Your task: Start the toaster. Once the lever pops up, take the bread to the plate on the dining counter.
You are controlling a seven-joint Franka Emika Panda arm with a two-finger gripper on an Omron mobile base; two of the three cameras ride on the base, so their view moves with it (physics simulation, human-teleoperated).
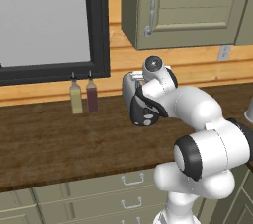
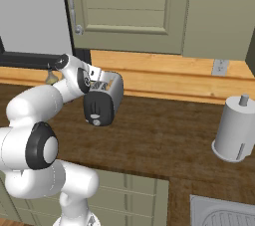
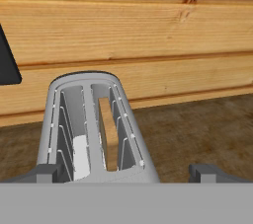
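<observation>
The toaster (image 3: 94,129) stands on the dark wood counter against the plank wall, and I look down into its two top slots. The bread (image 3: 109,134), a tan slice, stands sunk in the right slot. My gripper (image 3: 127,172) hovers just above the toaster's near end, open, its two fingertips (image 3: 47,171) spread wider than the body with nothing between them. From the base, the toaster (image 1: 132,94) (image 2: 107,98) shows its black end panel toward me, partly hidden behind my wrist. The lever is too small to make out. The plate and the dining counter are out of view.
Two slim bottles (image 1: 76,97) (image 1: 92,94) stand left of the toaster under a dark-framed window (image 1: 99,20). A paper towel holder (image 2: 234,130) stands at the right, with a sink corner (image 2: 224,215) in front of it. Wall cabinets (image 1: 183,6) hang overhead.
</observation>
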